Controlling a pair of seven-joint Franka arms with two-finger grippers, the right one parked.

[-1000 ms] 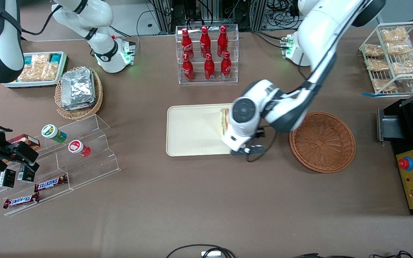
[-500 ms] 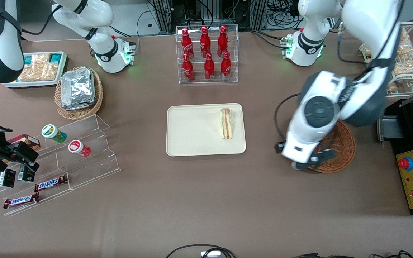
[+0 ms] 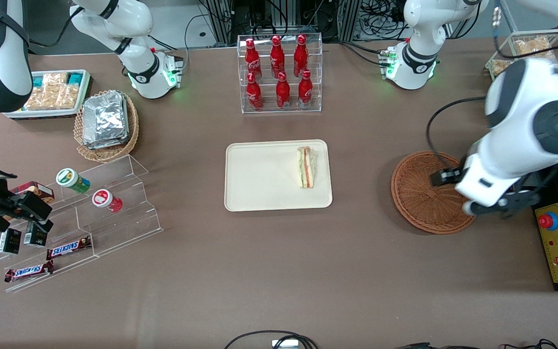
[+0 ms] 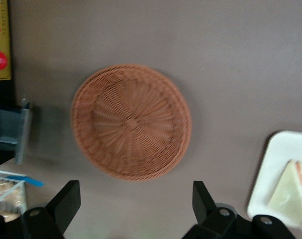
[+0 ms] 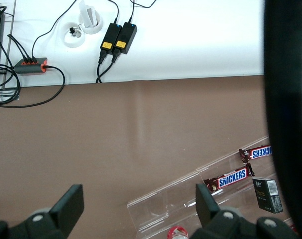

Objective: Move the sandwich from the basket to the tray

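- Now, starting at the parked arm's end of the surface (image 3: 269, 271): a white tray of snack packs (image 3: 46, 92) sits near the edge farthest from the front camera. Just beside it is a tan wicker basket (image 3: 129, 138) carrying foil packs (image 3: 105, 120).
- Nearer the camera than those is a clear stepped stand (image 3: 119, 213) with two small round tubs (image 3: 72, 180) on its upper steps and two Snickers bars (image 3: 68, 248) lower down.
- Midway along, a clear rack of red bottles (image 3: 280, 72) stands upright, six bottles in two rows.
- Nearer the camera than the rack lies the tray (image 3: 259, 179), flat on the surface. The sandwich (image 3: 306, 167) rests on it, inside the rim at the end closest to the reddish-brown basket, with its striped filling edge showing. The wrist camera catches a corner of the same tray (image 4: 278, 154) and sandwich (image 4: 290, 191).
- The basket (image 3: 422, 194) sits well apart from the tray, toward the working arm's end. Its woven floor (image 4: 131, 122) is in full view from the wrist.
- The tool (image 3: 497, 206) hangs above the basket's rim on the side away from the tray. Its fingers (image 4: 69, 199) are spread wide, gripping nothing — only basket rim and brown surface show between them.
- Last, a black and yellow control box with a red button (image 3: 549, 221) lies just beside the basket, and a wire rack of snack bags (image 3: 526, 48) stands farther from the camera.
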